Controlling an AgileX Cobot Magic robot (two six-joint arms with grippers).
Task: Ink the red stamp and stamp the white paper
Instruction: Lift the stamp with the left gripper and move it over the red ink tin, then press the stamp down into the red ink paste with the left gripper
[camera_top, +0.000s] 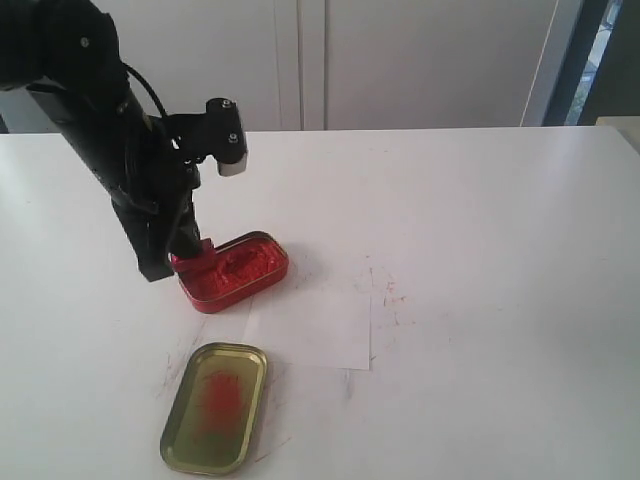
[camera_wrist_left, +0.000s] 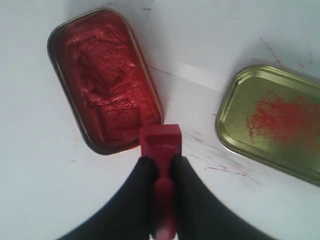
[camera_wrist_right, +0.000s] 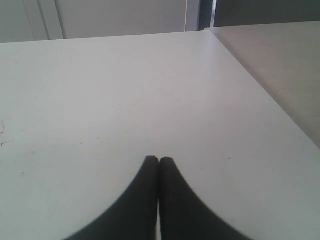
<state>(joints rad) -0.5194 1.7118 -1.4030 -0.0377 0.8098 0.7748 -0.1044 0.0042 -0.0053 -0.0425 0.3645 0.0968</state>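
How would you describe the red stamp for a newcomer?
On the white table, find the black left arm. Its gripper pinches the red stamp at the red ink tin's rim. It is a small handled block, far smaller than the tin or gold lid.

Table (camera_top: 480, 220) carries ink tin (camera_top: 235, 270), gold lid (camera_top: 215, 408), paper (camera_top: 315, 325).

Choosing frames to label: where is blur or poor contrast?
Exterior view: even light, ink tin sharp, white paper barely contrasts with the table. Left wrist view: the red stamp is soft, close to the lens. Right wrist view: right gripper blurred.
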